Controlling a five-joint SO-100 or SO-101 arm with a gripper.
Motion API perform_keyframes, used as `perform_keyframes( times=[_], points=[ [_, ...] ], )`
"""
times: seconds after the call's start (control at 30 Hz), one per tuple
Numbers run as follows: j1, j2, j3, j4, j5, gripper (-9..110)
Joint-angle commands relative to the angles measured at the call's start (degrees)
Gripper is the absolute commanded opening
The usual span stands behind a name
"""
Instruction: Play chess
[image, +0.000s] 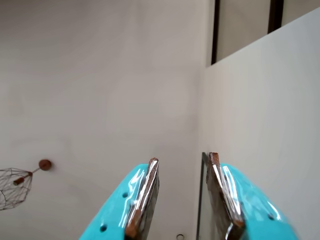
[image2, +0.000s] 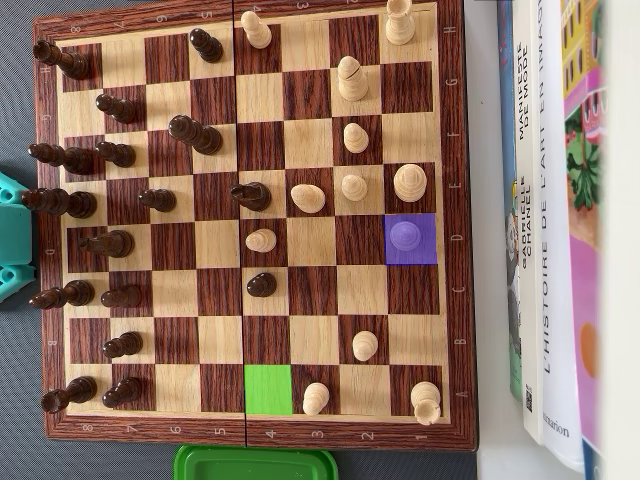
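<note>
From my wrist view the gripper (image: 182, 162) pointed up at a pale wall, its two teal fingers (image: 142, 195) standing apart with nothing between them. In the overhead view the chessboard (image2: 250, 428) lay mid-game, dark pieces crowding its left side, light pieces spread right. A purple-tinted square held a light pawn (image2: 405, 235); a green square (image2: 268, 389) sat near the bottom edge. Books (image2: 545, 230) lay just right of the board.

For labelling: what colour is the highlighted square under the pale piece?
Purple square, seen best in the overhead view.
</note>
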Motion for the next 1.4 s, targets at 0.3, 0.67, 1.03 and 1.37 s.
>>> perform_keyframes(
  times=[0.3, 0.67, 1.03, 1.37],
  points=[
    [0.09, -0.62, 1.14, 0.0, -0.09, 15],
    [0.18, -0.62, 1.14, 0.35, -0.18, 15],
    [0.09, -0.7, 1.14, 2.99, -0.35, 15],
    [-0.44, -1.14, -3.25, 13.97, -0.35, 15]
  ],
)
